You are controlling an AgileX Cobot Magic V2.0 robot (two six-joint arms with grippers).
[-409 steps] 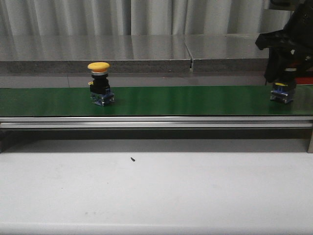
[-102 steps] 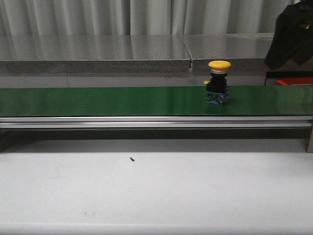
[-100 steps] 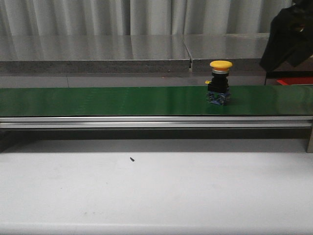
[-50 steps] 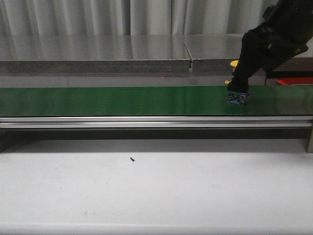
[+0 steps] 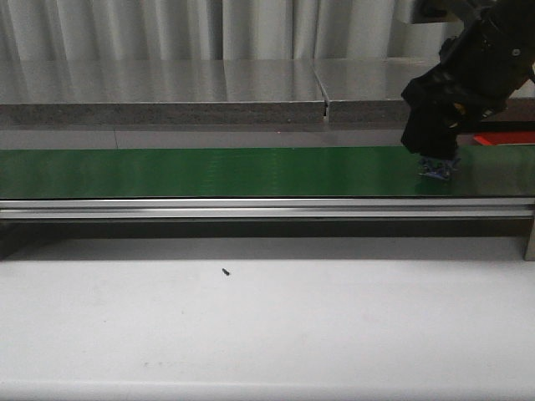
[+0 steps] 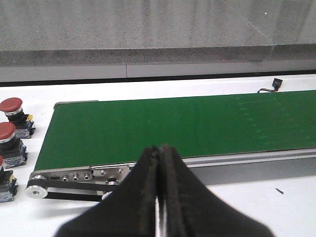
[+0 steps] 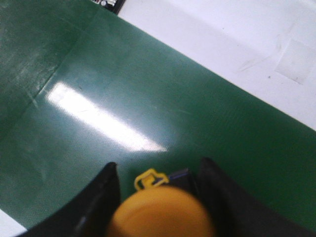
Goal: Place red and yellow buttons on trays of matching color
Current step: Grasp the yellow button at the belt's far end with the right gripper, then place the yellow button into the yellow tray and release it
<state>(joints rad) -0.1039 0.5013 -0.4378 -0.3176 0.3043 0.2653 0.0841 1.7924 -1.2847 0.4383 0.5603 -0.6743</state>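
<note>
A yellow button (image 7: 160,212) stands on the green conveyor belt (image 5: 209,171) near its right end. In the front view only its blue base (image 5: 436,170) shows under my right gripper (image 5: 430,138). The right gripper (image 7: 158,170) is open, a finger on each side of the button, and green belt shows between one finger and the button's body. My left gripper (image 6: 159,150) is shut on nothing, above the belt's near rail. Three red buttons (image 6: 11,105) stand on the white table off the belt's end. A strip of the red tray (image 5: 508,138) shows at far right. The yellow tray is out of view.
A silver rail (image 5: 251,207) runs along the belt's front edge, with white table (image 5: 251,326) before it. A grey raised ledge (image 5: 167,92) lies behind the belt. A small black cable connector (image 6: 276,83) lies beyond the belt.
The yellow button has ridden the belt to the right. My right gripper has moved sideways and now straddles it, covering the cap in the front view.
</note>
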